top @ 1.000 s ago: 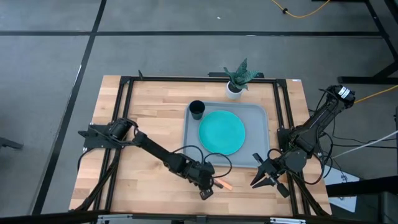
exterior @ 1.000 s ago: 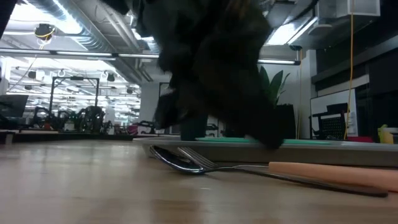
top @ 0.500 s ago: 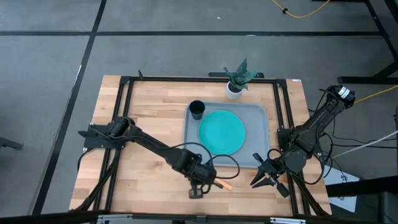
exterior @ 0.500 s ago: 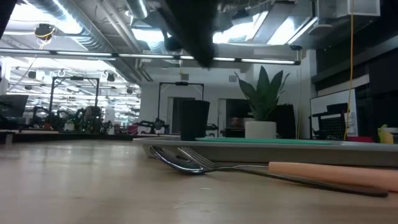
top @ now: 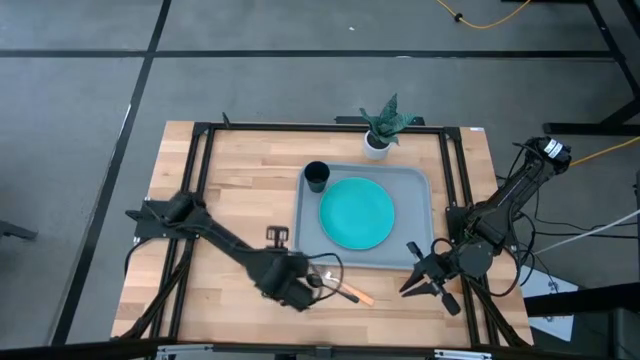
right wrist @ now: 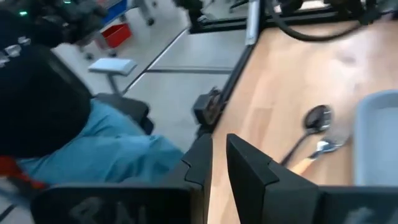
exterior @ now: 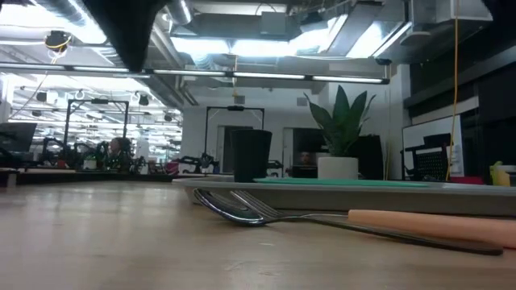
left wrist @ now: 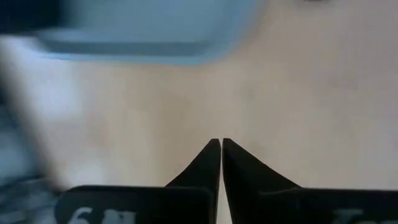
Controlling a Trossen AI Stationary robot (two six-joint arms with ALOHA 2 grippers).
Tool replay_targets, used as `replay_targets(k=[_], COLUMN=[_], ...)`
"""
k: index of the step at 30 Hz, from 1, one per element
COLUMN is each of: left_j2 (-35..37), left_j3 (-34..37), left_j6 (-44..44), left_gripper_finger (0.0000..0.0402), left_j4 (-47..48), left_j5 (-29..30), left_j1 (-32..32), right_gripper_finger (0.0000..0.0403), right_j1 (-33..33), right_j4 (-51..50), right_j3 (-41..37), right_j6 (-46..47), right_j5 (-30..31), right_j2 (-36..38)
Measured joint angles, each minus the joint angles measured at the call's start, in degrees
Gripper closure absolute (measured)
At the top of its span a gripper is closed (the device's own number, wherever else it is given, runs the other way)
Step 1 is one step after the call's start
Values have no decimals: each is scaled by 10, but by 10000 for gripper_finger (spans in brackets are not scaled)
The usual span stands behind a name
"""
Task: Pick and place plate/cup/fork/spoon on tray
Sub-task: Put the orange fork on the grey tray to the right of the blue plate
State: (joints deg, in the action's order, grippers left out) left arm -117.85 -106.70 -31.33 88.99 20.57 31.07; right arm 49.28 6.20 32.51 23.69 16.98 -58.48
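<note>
The teal plate [top: 356,212] lies flat in the grey-blue tray [top: 415,180]. The black cup [top: 316,176] stands upright in the tray's far left corner. The tan-handled fork [top: 357,296] and the dark spoon [top: 326,281] lie side by side on the wood just near of the tray; the low view shows the spoon's bowl [exterior: 226,208] and the fork's handle [exterior: 427,225]. My left gripper [top: 277,236] is shut and empty, left of the tray. My right gripper [top: 413,287] is open by a narrow gap and empty at the tray's near right corner.
A white pot with a green plant [top: 380,130] stands behind the tray's far rim. Black frame rails [top: 200,180] run along the table's sides. A person in a light blue top [right wrist: 106,149] sits off the table's near side. Bare wood lies left of the tray.
My left gripper has risen from just above the fork and spoon and swung toward the table's left and far side, staying shut. The fork and spoon lie where they were.
</note>
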Motion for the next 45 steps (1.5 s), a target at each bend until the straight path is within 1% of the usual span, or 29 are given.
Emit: replay_targets(k=[1,2,5,7,8,10,12,15,17,19,21,23,25,26,30,33,38,45], left_j2=[13,26,91,156,192,272,361,502,590,670,738,795,834,851,908,939,980,1020], left_j3=[22,45,133,205,247,336,433,591,693,782,853,909,947,964,1012,1034,1060,1062], left_j6=[-7,-12,-32,-45,-45,-32,6,63,81,99,130,174,221,238,242,241,256,255], left_gripper_finger=[388,386,383,382,382,382,382,382,382,382,382,382,382,382,382,382,382,382], left_j4=[1,-6,-53,-95,-132,-228,-342,-510,-619,-718,-827,-932,-996,-1012,-1038,-1042,-1042,-963], left_j5=[39,63,65,64,64,67,65,59,36,-2,-26,-54,-72,-80,-120,-155,-155,-159], left_j1=[11,22,47,51,51,47,36,2,-25,-55,-83,-106,-125,-134,-163,-177,-199,-219], right_gripper_finger=[350,350,350,350,350,350,350,350,350,350,350,350,350,350,350,350,350,350], right_j1=[0,0,0,0,0,0,0,0,0,0,0,0,0,0,0,0,0,0], right_j4=[0,-1,-2,-1,-1,0,0,5,11,18,20,20,22,23,23,23,23,22], right_j3=[0,0,0,0,0,0,0,0,0,0,0,0,0,0,0,0,0,0], right_j6=[0,0,1,0,0,0,-1,-1,-1,0,-1,-3,-5,-5,-2,-2,-2,-2], right_j5=[11,20,36,41,44,44,45,45,45,45,45,45,45,45,45,45,45,44], right_j2=[0,0,0,0,0,0,0,0,0,0,0,0,0,0,0,0,0,0])
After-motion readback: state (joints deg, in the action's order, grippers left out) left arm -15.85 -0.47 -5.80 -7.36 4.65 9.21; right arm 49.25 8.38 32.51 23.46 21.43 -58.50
